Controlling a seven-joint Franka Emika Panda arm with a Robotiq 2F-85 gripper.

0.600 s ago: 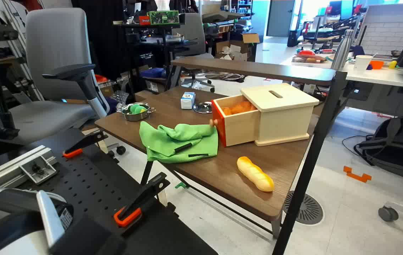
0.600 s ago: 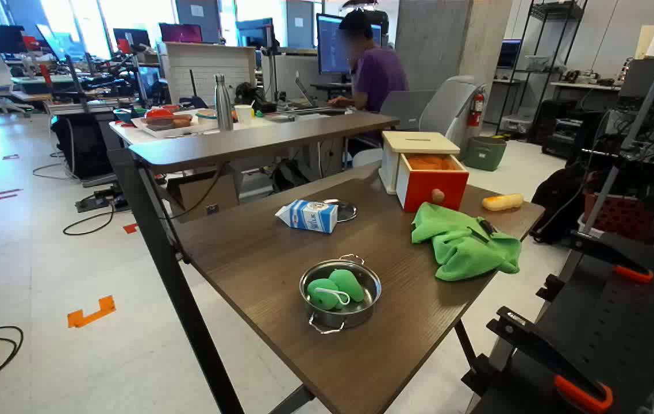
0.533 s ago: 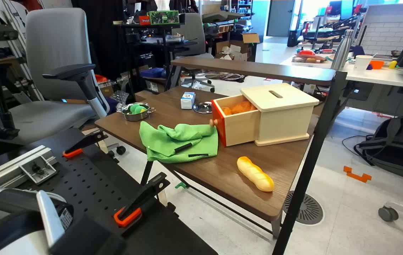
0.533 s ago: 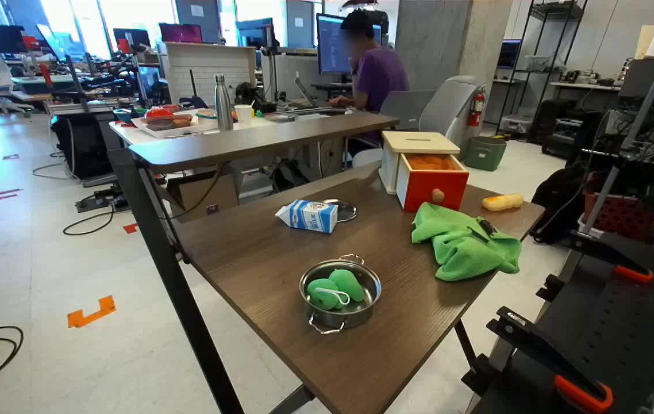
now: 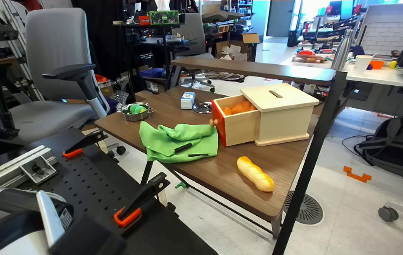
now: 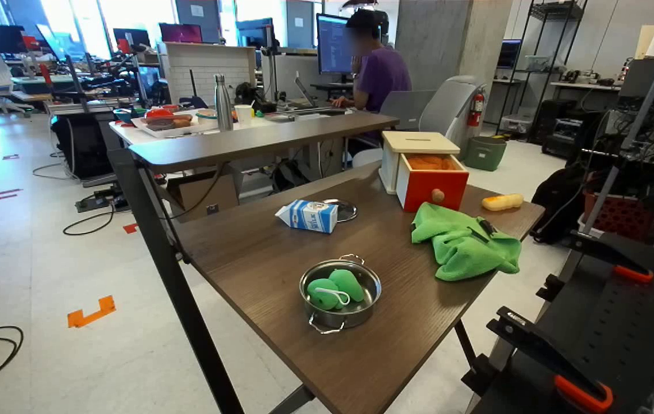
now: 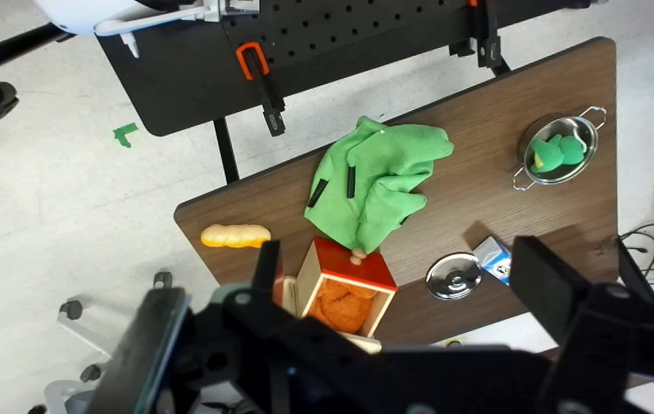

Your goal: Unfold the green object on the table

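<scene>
the black fingers (image 7: 548, 290) stand spread, pinching nothing. the crumpled green cloth (image 7: 381, 169) slightly overhangs the long edge of the brown wood-grain counter (image 7: 482, 190) facing the black perforated bench (image 7: 350, 57); tugged that way it could fall, and its other end could snag the round wooden knob (image 7: 357, 256).
</scene>
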